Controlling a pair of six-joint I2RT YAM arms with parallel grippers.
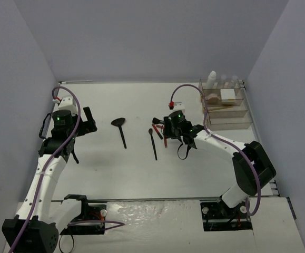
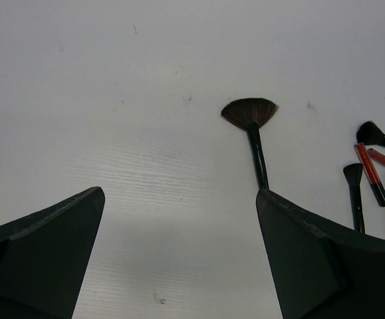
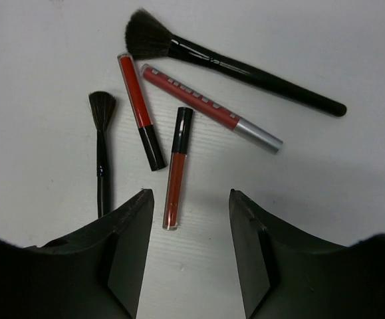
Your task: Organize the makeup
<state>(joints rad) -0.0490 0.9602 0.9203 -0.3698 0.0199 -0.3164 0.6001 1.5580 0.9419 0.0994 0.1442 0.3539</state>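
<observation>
Red tubes (image 3: 174,169), mostly masked overhead by the right gripper (image 3: 191,194), are shown in its wrist view; it is about half open and the left gripper (image 2: 179,191) is spread wide, both empty.

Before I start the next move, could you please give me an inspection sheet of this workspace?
Surface: white table, few faint specks.
Job's things: fan brush, small brush, large brush and three red tubes loose mid-table; white-capped bottles in clear organizer at far right.
Clutter: nothing seen.
Hands: left hand open, empty, near fan brush; right hand open, empty, over red tubes.
Cables: purple cable along each arm.
Surroundings: plain grey walls on three sides.
</observation>
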